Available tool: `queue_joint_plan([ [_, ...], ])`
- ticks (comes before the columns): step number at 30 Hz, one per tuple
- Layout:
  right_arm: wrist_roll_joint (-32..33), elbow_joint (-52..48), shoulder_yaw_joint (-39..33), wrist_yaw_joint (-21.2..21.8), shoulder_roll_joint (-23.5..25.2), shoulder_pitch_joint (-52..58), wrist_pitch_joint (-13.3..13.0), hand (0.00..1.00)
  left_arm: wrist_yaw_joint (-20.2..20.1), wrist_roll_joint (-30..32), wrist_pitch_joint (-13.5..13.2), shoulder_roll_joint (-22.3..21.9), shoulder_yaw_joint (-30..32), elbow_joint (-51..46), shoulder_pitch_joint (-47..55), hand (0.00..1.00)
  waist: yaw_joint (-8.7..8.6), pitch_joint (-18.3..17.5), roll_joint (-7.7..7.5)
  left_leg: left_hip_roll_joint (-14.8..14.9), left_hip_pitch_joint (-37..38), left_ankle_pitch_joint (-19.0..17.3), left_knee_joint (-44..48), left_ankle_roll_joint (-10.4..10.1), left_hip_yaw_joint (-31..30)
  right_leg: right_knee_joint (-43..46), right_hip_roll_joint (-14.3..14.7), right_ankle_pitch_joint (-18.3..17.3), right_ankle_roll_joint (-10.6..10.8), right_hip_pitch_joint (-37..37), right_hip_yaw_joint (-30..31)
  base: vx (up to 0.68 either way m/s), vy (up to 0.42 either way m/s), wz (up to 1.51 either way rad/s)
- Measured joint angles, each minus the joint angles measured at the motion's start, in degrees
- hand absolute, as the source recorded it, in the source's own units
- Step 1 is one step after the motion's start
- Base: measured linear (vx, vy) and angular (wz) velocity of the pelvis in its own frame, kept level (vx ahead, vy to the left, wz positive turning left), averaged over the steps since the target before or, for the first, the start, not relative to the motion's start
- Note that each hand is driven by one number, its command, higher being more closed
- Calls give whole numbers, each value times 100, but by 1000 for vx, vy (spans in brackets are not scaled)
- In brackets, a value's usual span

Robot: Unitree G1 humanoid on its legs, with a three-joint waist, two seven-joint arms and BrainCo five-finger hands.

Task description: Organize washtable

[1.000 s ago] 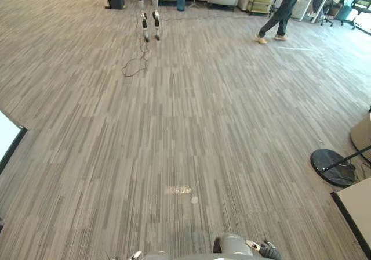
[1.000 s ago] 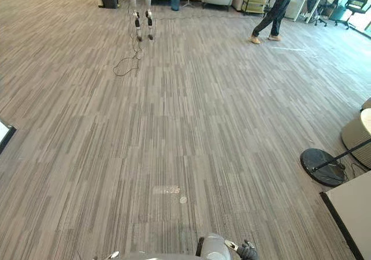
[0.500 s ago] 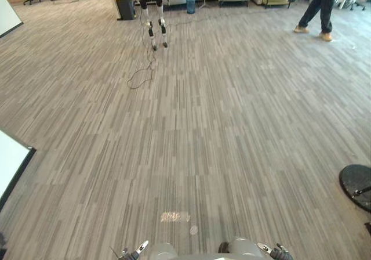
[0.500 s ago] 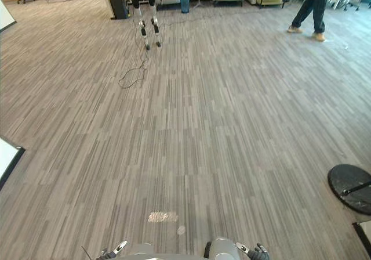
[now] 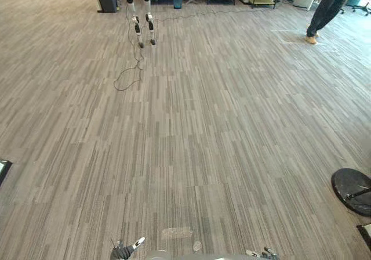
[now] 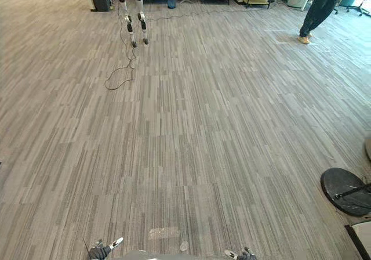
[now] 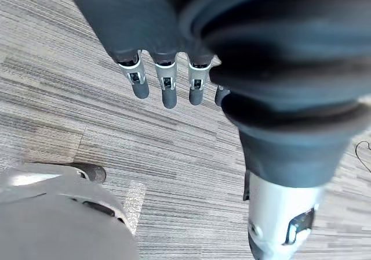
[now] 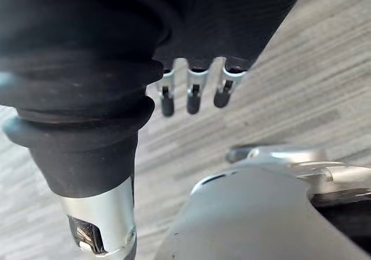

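Hung idle either side of base (image 5: 352,189) for want of anything to tidy: left hand (image 7: 168,89), right hand (image 8: 194,97), fingers straight, apart, empty.

A wide stretch of grey striped floor (image 5: 191,126) was viewed from the head by both eye views, angled forward and down. Another robot's legs (image 5: 143,28), a person's legs (image 5: 322,13) and a round black base (image 5: 353,190) were shared between them, slightly offset. The wrist views were taken very close, along the left hand (image 7: 168,89) and right hand (image 8: 194,94) toward the floor.
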Motion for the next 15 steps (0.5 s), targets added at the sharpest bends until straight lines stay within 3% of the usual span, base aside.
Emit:
queue_joint_plan([
  [4,-18,-3,188,-72,-97,14,-36,0,-18,-5,-233,-214,-193,-143,73,0,-20,-38,16,-21,251,351,-595,-69,-97,-57,47,-45,142,-39,31,-58,-70,-9],
  [6,39,20,172,-99,-134,85,-50,0,-31,-108,-281,-396,-526,-227,207,0,-14,-18,125,-9,241,501,-794,-82,-343,-39,76,-51,137,-4,-187,-29,-81,48],
  [10,36,20,219,-178,-213,15,-57,0,-69,-250,-348,-374,-783,-234,247,0,16,-14,174,11,267,545,-847,-97,-414,43,98,-72,116,-7,-192,-59,-29,11],
  [15,54,23,220,-194,-197,33,-57,0,-72,-359,-362,-336,-816,-277,289,0,5,-19,120,-7,354,618,-1002,-84,-399,38,100,-71,118,-14,-184,-37,1,-3],
])
